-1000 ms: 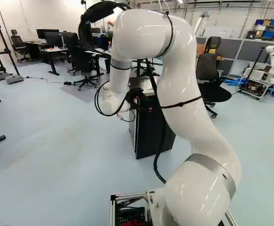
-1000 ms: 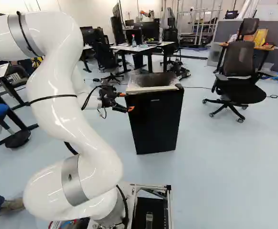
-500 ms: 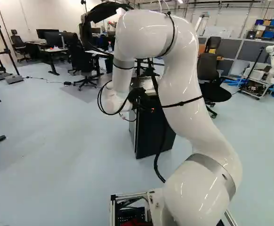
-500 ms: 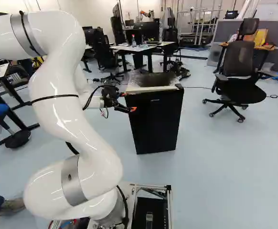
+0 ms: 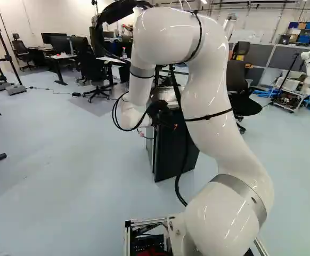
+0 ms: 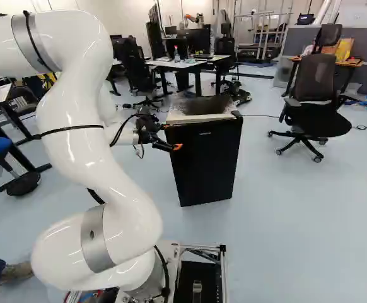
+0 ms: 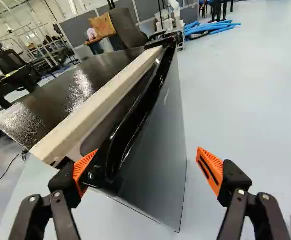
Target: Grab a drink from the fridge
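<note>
Right base view, left to right: the white arm (image 6: 70,113); the gripper (image 6: 171,137), fingers wide apart, one at the top corner of the fridge door, the other out ahead of its front; the black fridge (image 6: 205,165), upright on the floor; an office chair (image 6: 314,79).

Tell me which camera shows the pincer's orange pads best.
The wrist view: both pads of the pincer show close up, apart, one by the fridge door's top edge. The right base view gives only small bits of orange; the left base view, just an orange speck amid dark parts.
</note>
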